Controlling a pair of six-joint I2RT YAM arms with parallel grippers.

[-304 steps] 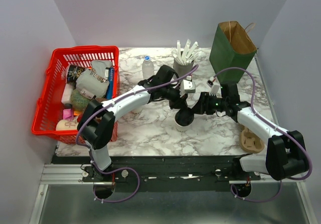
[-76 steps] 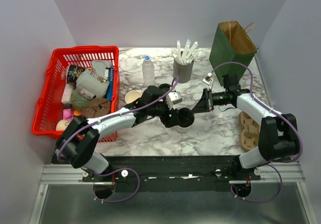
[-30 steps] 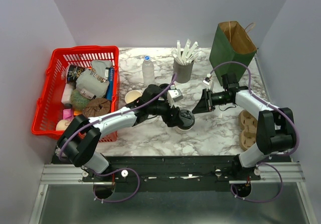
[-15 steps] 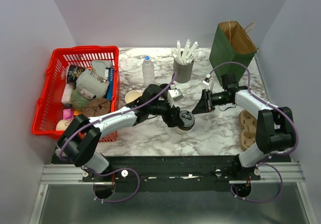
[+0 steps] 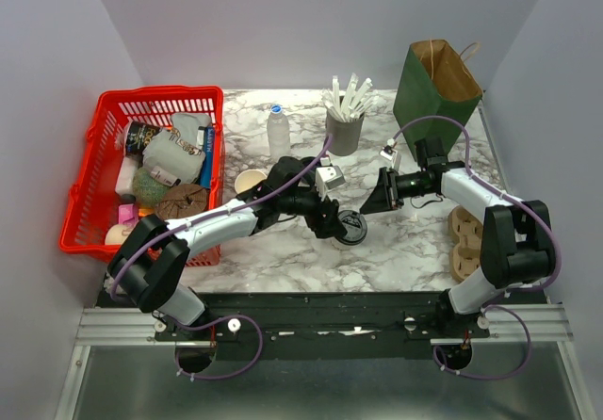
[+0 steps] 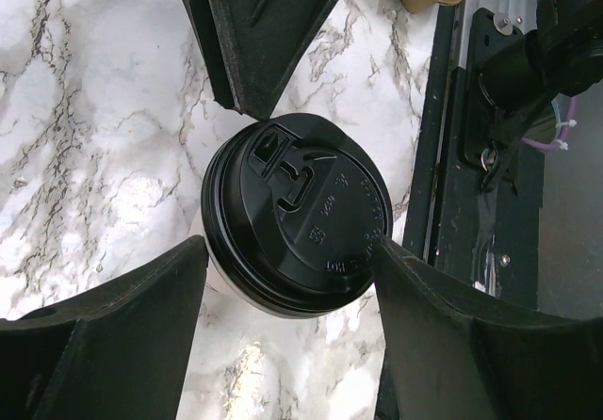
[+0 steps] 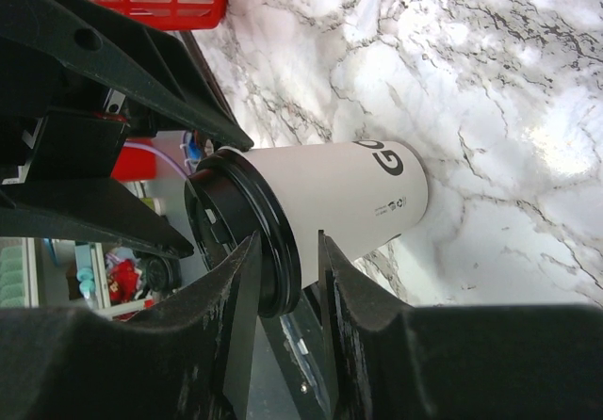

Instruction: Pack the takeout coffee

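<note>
Left gripper (image 6: 290,248) is viewed from its wrist with fingers (image 6: 104,335) spread wide, one at each side of the takeout coffee (image 5: 351,229); the tips lie at the rim of the black lid (image 7: 264,241) with no gap to be made out, so whether the cup is pressed or merely flanked cannot be told; the cup is stood with its base on the marble table (image 5: 283,250), near the middle; against half a second back, the lid is found shifted slightly toward the near edge and to the right, and less white wall is shown below it; ten seconds back both grippers were closed in on it at much the same spot.

A stack of tan pulp trays (image 5: 466,262) is noted at the near right, partly crossed by the right arm.

Right gripper (image 7: 287,243) is aimed at the cup from the far right, jaws part-way apart, nothing clamped; the lid's rim is seen through the gap, contact not resolvable; its place is little altered over the last two and a half seconds.

A plain cream cup (image 5: 250,182), covered by the left forearm ten seconds back, is now exposed; a red basket (image 5: 160,91) of mixed goods is recorded at far left; beyond, a small bottle (image 5: 277,130), a grey cup of white sticks (image 5: 344,136) and a green paper bag (image 5: 429,95), open-topped.
</note>
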